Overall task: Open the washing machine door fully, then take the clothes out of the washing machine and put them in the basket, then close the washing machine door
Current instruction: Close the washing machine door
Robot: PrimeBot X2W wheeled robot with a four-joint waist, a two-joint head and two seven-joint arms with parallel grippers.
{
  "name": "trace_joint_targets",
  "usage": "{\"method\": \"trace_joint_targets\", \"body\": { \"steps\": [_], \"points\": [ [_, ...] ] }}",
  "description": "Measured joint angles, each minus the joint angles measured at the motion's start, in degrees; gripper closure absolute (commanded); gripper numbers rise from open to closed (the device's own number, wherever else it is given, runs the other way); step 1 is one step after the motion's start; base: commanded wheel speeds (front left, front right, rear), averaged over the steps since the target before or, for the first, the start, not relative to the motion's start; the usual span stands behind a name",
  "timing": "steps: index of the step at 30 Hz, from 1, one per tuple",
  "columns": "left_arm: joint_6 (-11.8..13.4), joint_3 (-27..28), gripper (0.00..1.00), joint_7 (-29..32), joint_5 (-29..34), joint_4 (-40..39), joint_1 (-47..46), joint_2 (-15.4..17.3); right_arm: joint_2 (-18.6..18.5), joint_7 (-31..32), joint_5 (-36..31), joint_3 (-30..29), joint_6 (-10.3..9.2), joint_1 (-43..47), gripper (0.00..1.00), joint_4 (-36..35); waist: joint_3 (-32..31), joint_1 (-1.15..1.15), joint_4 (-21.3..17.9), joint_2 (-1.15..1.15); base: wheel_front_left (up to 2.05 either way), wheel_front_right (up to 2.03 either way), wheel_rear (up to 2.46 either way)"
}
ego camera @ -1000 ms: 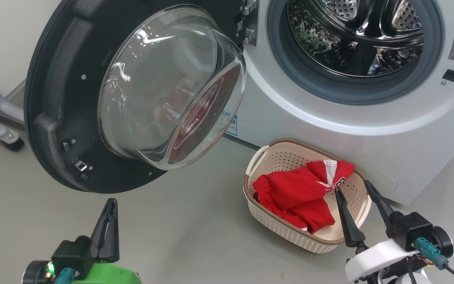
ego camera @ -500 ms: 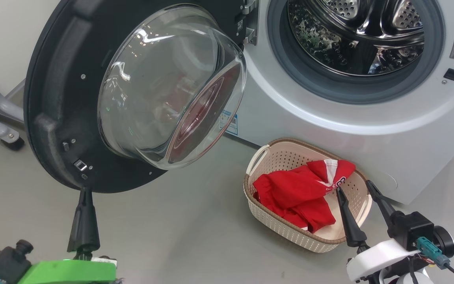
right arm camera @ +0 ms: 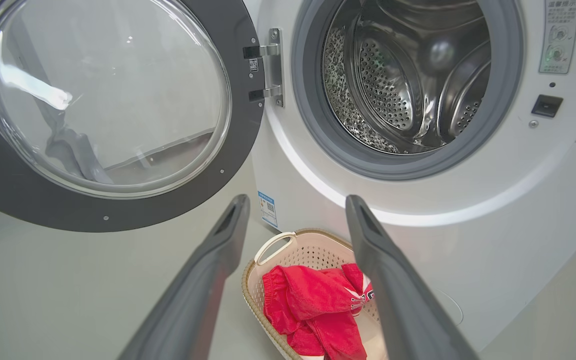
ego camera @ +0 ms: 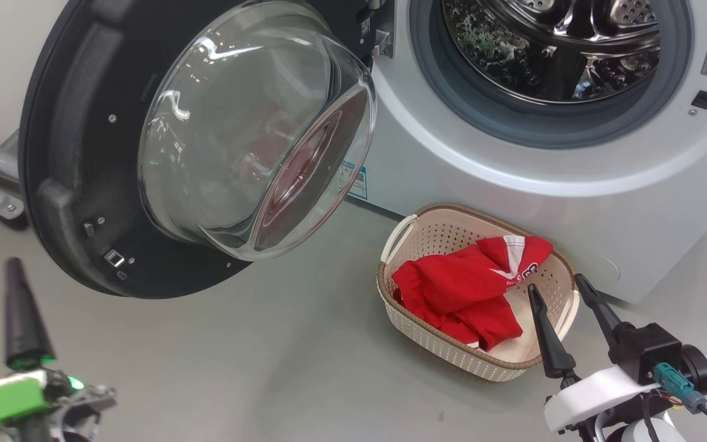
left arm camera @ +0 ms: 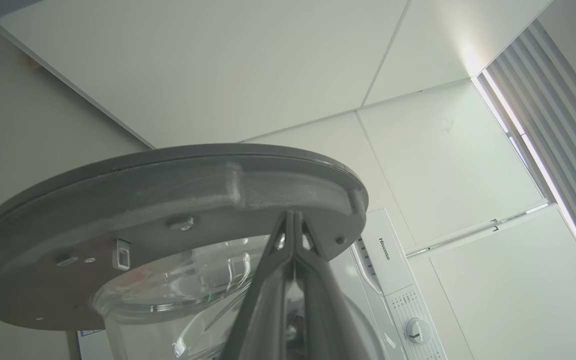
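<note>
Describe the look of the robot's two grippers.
Left gripper: long dark tapered fingers, bright green mount, small green light. Right gripper: same dark fingers, white mount, black block, teal connector, black cable.

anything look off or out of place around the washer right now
Nothing stands out. The clothes lie inside the basket, which sits upright on the floor beside the washing machine; the washing machine door hangs wide open and the drum looks empty.
</note>
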Motion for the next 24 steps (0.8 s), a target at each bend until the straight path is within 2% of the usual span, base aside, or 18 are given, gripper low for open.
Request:
{"method": "trace_joint_targets", "body": {
  "steps": [6,12,14,19,24],
  "points": [
    [0.00,7.81,1.00,0.00,-1.57,1.20,-3.80,0.03,-0.34,0.22,-0.18,-0.02,0.00,-0.88,0.00,-0.42,0.87,0.00,-0.45,0.00,0.00,0.00,0.00],
    [0.01,14.00,1.00,0.34,-4.90,6.38,-7.40,4.54,-0.92,0.81,-0.24,-0.19,0.00,-1.13,0.00,-1.01,1.75,0.00,-1.07,0.00,0.00,0.00,0.00],
    [0.20,15.29,1.00,1.10,-6.57,8.81,-8.67,5.66,-1.24,1.08,-0.25,-0.33,0.00,-1.29,0.00,-1.27,2.16,0.00,-1.23,0.00,0.00,0.00,0.00],
    [2.77,17.09,1.00,3.81,-9.45,16.70,-12.46,9.09,-1.69,1.58,-0.34,-0.43,0.01,-2.12,0.00,-1.97,3.35,0.00,-1.98,0.00,0.00,0.00,0.00],
    [4.72,16.02,1.00,7.14,-11.24,21.43,-14.93,11.50,-2.01,2.02,-0.36,-0.42,0.03,-2.42,0.00,-2.41,4.32,0.00,-2.67,0.00,0.00,0.00,0.00]
  ]
}}
